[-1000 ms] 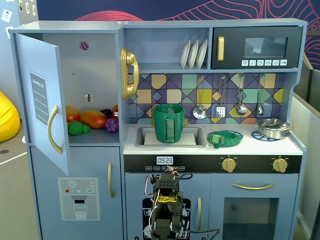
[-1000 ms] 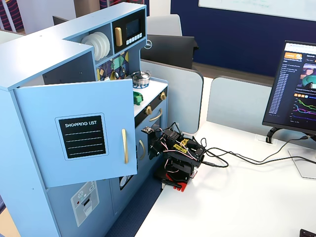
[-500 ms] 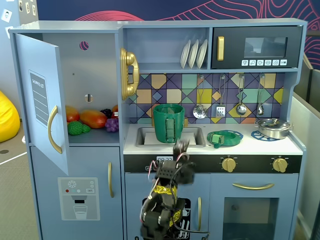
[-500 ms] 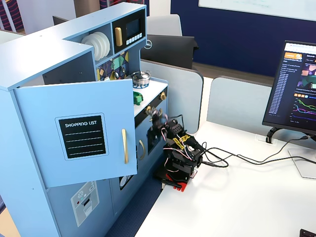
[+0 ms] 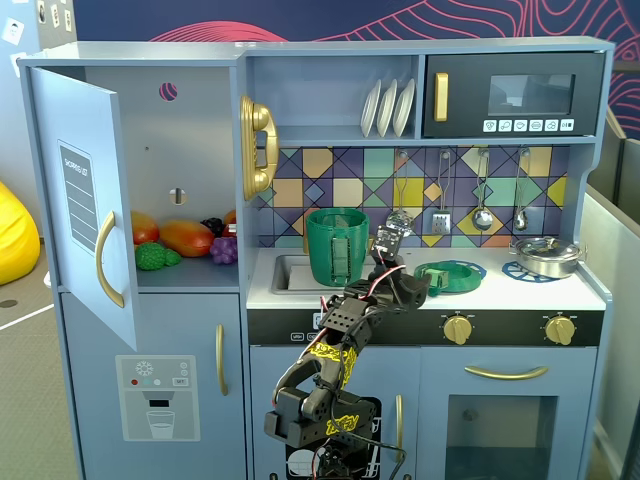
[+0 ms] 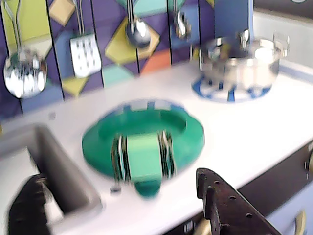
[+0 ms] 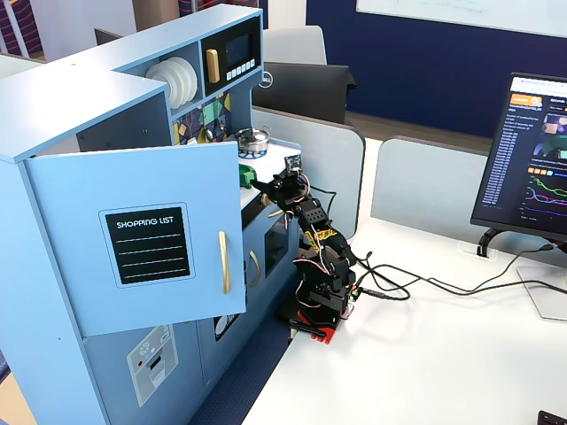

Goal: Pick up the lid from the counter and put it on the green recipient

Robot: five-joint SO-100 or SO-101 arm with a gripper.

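Observation:
The green lid [image 5: 448, 275] lies flat on the pale counter [image 5: 500, 292], over a blue burner ring, right of the sink. In the wrist view the lid [image 6: 142, 139] fills the centre, its tab pointing toward me. The tall green recipient [image 5: 337, 245] stands upright in the sink area, left of the lid; the wrist view does not show it. My gripper [image 5: 412, 283] hovers at the counter's front edge just left of the lid. In the wrist view the gripper [image 6: 122, 208] is open and empty, its jaws wide apart on the near side of the lid and not touching it.
A silver metal pot [image 5: 545, 255] sits on the far right burner and also shows in the wrist view [image 6: 242, 61]. The recessed sink [image 6: 49, 161] is at the left. Utensils [image 5: 482, 215] hang on the tiled back wall. The cupboard door [image 5: 85, 200] stands open at the left.

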